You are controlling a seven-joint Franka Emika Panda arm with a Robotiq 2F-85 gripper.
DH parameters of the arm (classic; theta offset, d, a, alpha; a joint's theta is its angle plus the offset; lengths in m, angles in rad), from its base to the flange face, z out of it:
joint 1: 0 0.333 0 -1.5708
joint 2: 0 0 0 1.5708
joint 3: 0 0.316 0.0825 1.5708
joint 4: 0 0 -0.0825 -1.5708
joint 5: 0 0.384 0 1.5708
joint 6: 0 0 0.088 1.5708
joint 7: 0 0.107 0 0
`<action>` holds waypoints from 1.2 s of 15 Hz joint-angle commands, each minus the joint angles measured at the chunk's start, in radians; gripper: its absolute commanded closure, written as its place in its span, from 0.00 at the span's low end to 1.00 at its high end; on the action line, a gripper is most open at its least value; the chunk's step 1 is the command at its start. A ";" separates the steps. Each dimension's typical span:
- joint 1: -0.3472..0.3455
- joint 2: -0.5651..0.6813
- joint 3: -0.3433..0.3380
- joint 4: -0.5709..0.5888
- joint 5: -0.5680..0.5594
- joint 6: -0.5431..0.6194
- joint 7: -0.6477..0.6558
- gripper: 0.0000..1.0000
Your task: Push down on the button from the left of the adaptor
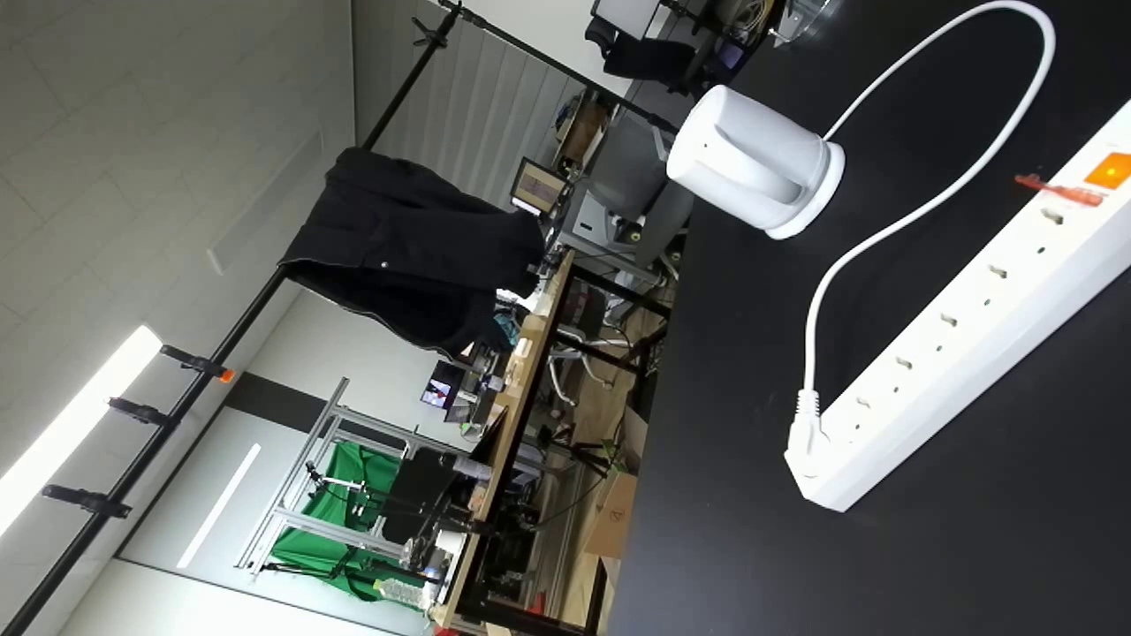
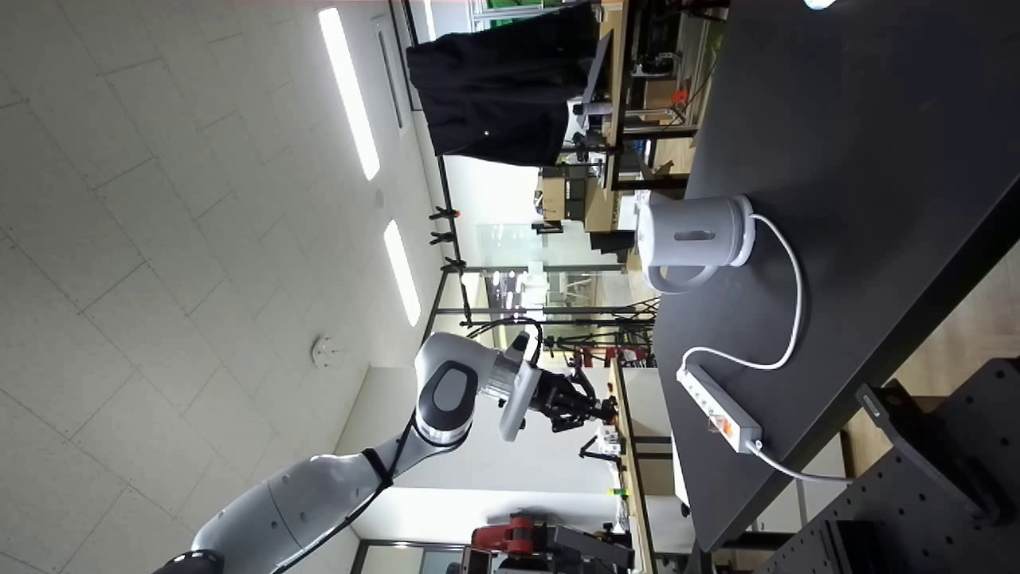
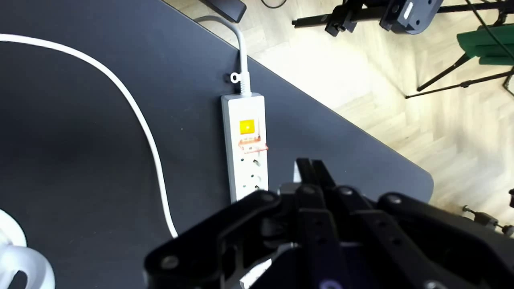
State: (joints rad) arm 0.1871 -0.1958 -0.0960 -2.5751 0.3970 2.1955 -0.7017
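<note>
The adaptor is a long white power strip [image 1: 967, 340] lying on the dark table. It also shows in an exterior view [image 2: 741, 413] and in the wrist view [image 3: 247, 108], where its lower part is hidden behind my fingers. A lit orange button [image 1: 1110, 171] is at its cord end, also in the wrist view [image 3: 247, 127]. A clear red flap [image 3: 253, 145] stands open beside the button. My gripper [image 3: 311, 161] is shut and empty, fingertips together, apart from the strip and to its right in the wrist view. In an exterior view the gripper [image 2: 610, 410] hangs above the table.
A white kettle [image 1: 751, 159] stands on the table, also in an exterior view [image 2: 693, 231]. Its white cable [image 1: 937, 208] curves to a plug [image 1: 804, 433] at the strip's far end. The strip's cord [image 3: 242, 48] runs over the table edge. A black perforated plate [image 2: 916, 478] is nearby.
</note>
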 commanded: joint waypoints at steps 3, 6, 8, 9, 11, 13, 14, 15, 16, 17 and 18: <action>-0.030 0.004 0.029 0.006 0.005 -0.008 -0.004 0.95; -0.031 0.004 0.028 0.009 0.005 -0.012 -0.005 0.95; -0.033 0.024 0.036 0.006 -0.002 0.024 0.010 1.00; -0.035 0.039 0.041 0.008 0.002 0.034 0.004 1.00; -0.034 0.072 0.056 0.000 0.023 0.087 -0.016 1.00; -0.029 0.112 0.073 -0.007 0.044 0.136 -0.034 1.00; -0.029 0.137 0.082 -0.005 0.062 0.150 -0.042 1.00; -0.031 0.165 0.092 0.002 0.080 0.149 -0.055 1.00; -0.034 0.192 0.102 0.007 0.099 0.148 -0.068 1.00; -0.039 0.214 0.114 0.009 0.111 0.151 -0.076 1.00; -0.044 0.237 0.124 0.007 0.120 0.153 -0.085 1.00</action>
State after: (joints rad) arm 0.1646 -0.0226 -0.0034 -2.5839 0.4780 2.3417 -0.7527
